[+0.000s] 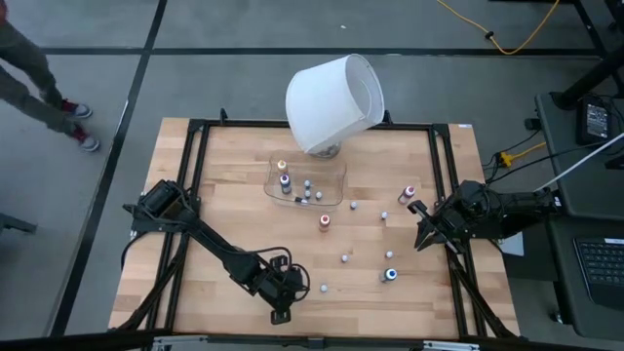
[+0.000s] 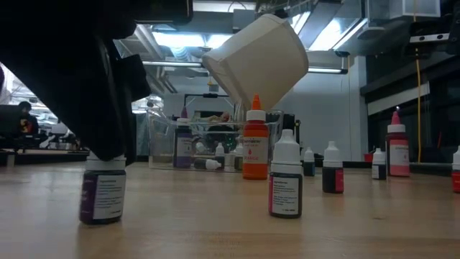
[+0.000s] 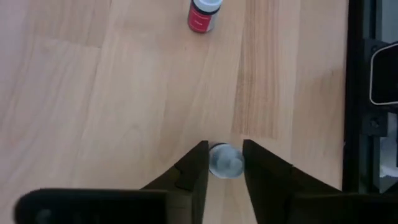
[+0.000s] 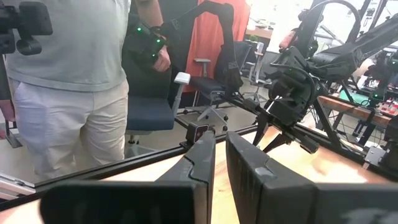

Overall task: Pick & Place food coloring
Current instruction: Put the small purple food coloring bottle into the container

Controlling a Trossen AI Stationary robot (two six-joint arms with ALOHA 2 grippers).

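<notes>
Near the wooden table's (image 1: 234, 175) front edge, left gripper (image 3: 224, 163) pinches 1 small whitish-capped, purple-labelled bottle (image 3: 225, 160); right gripper (image 4: 219, 155) closed, empty.

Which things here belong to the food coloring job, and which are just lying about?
Job:
- loose bottles on the table, such as the orange-capped bottle and blue-capped bottle
- whitish-capped bottle between the left gripper jaws
- clear tray holding bottles

Lying about:
- white lampshade
- right gripper, idle
</notes>
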